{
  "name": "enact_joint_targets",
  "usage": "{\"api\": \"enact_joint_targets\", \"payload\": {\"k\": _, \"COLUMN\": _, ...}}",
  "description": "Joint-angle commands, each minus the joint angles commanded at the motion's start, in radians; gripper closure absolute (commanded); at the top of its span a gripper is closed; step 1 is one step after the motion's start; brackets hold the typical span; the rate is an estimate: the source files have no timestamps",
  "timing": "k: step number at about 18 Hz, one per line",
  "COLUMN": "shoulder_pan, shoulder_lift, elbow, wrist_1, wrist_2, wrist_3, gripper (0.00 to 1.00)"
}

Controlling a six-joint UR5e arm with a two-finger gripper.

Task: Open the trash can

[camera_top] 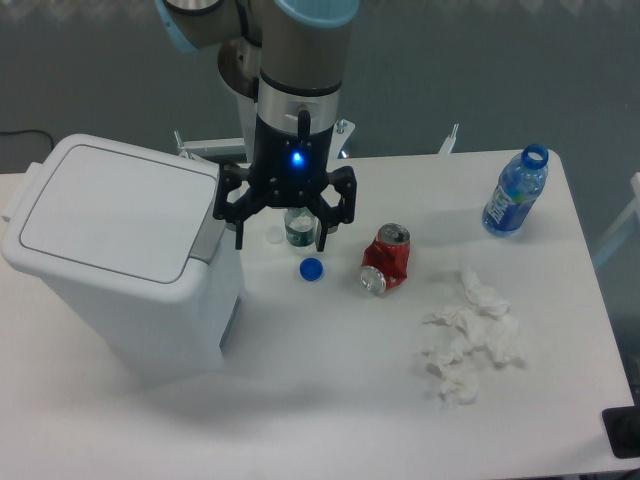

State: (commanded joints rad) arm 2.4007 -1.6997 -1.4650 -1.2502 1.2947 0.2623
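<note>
The trash can is a large white plastic bin standing on the left of the white table. Its flat lid is closed, and the grey latch tab shows on the side facing right. My gripper hangs just right of the bin, beside the latch side, with its black fingers spread wide open and holding nothing. It hovers over the table, above a small clear bottle.
A small clear bottle and a blue cap lie under and near the gripper. A crushed red can lies right of them. Crumpled white tissues lie front right. A blue water bottle stands at back right.
</note>
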Motion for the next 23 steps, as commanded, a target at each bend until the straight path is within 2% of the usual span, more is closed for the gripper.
{"api": "enact_joint_targets", "payload": {"k": 23, "shoulder_pan": 0.032, "shoulder_lift": -0.002, "elbow": 0.005, "wrist_1": 0.006, "wrist_2": -0.057, "wrist_3": 0.002, "gripper": 0.0}}
